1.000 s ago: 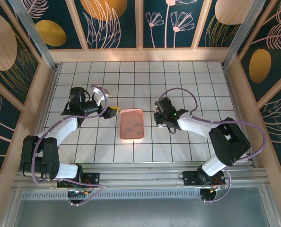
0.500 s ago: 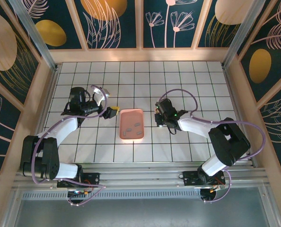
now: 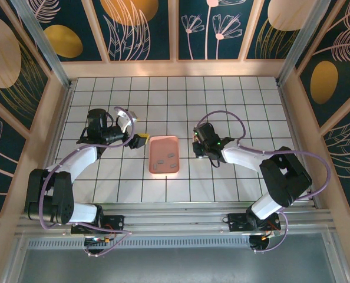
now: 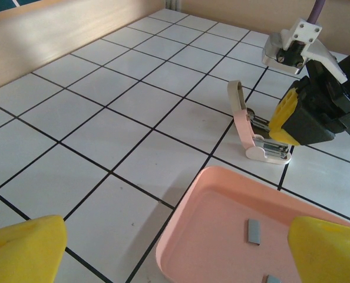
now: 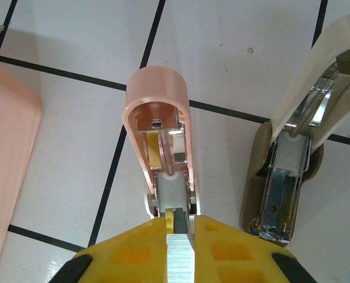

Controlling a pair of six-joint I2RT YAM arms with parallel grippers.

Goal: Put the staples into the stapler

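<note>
Counter [image 3: 234,106] is white tile w/ a black grid, boxed in by a pale wood frame and dark teal panels w/ gold ovals and line-drawn flowers. A salmon-pink tray [image 3: 160,150] sits mid-counter, w/ several loose staples [image 4: 254,231] lying flat inside it.

The stapler [image 4: 241,118] stands on the tile just beside the tray, at approx 2–3 o'clock of it, not touching. Its pink lid is swung up steeply and the metal channel is bared.

L arm bends up from its base at 7 o'clock, wrist turned toward 3 o'clock. The left fingers [image 4: 25,247] are spread wide and grasp nothing, hovering near the tray's 10 o'clock corner.

R arm lies low, forearm running toward 9 o'clock. The right fingers [image 5: 134,250] are clenched on a ribbed silver staple strip [image 5: 181,259], right at the stapler's open channel end.
</note>
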